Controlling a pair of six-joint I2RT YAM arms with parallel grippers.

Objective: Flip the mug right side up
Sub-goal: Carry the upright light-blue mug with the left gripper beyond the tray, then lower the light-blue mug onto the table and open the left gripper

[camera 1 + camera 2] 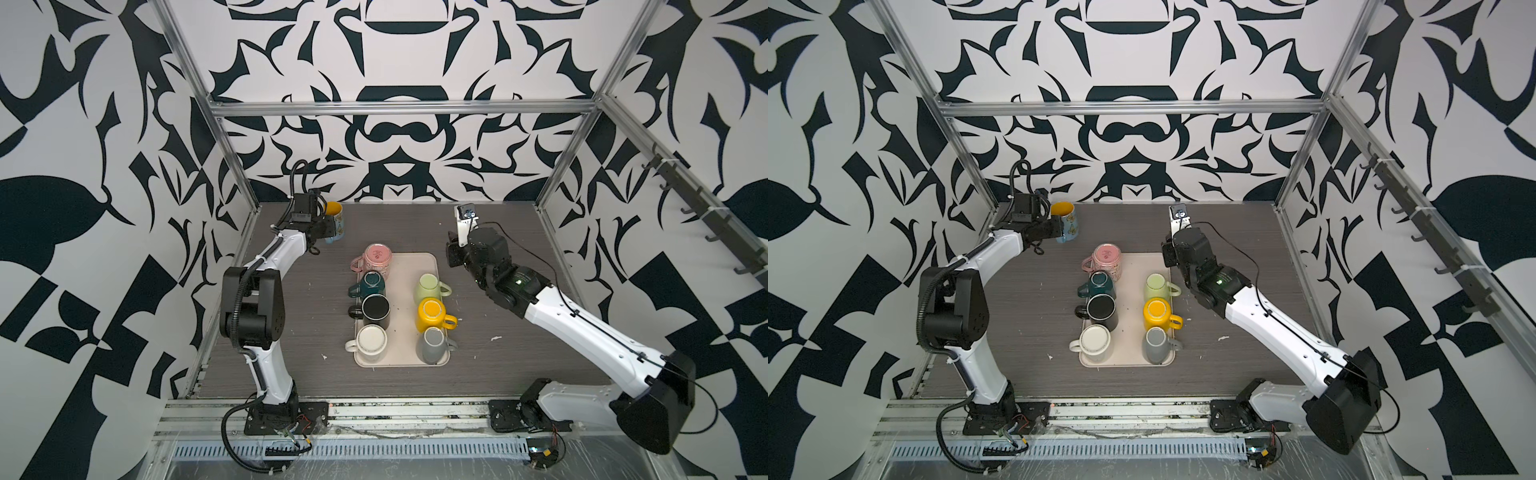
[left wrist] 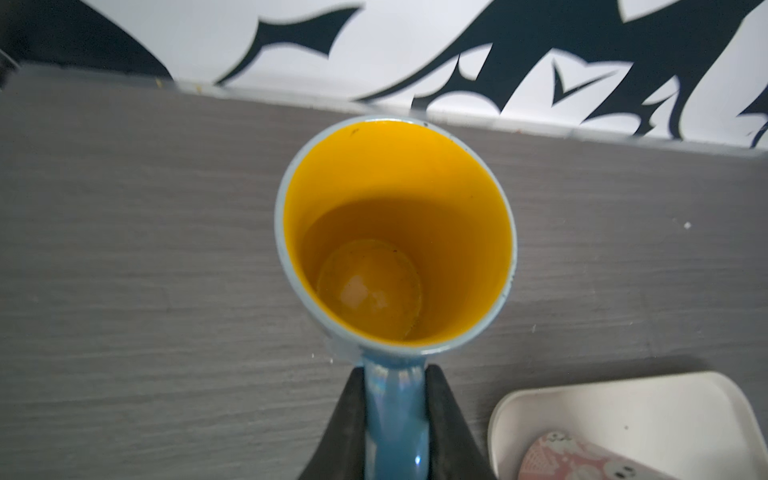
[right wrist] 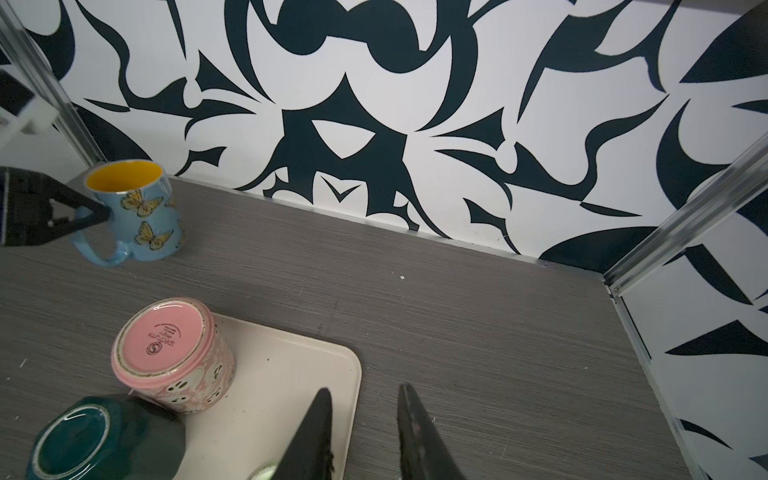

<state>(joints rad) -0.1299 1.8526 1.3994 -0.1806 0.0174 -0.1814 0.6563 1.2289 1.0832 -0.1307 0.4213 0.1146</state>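
Gripping the butterfly mug (image 3: 143, 216) by its handle in my left pincer (image 2: 395, 372), mouth up, axis near vertical, at the far-left corner of the desk (image 3: 457, 311); right pincer (image 3: 365, 388) parted, empty, well apart.

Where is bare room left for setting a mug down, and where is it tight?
Bare table along the back wall, right of the blue mug held by the left gripper; also the tray's far right corner, beside the pink mug. Crowded: the tray's two mug columns.
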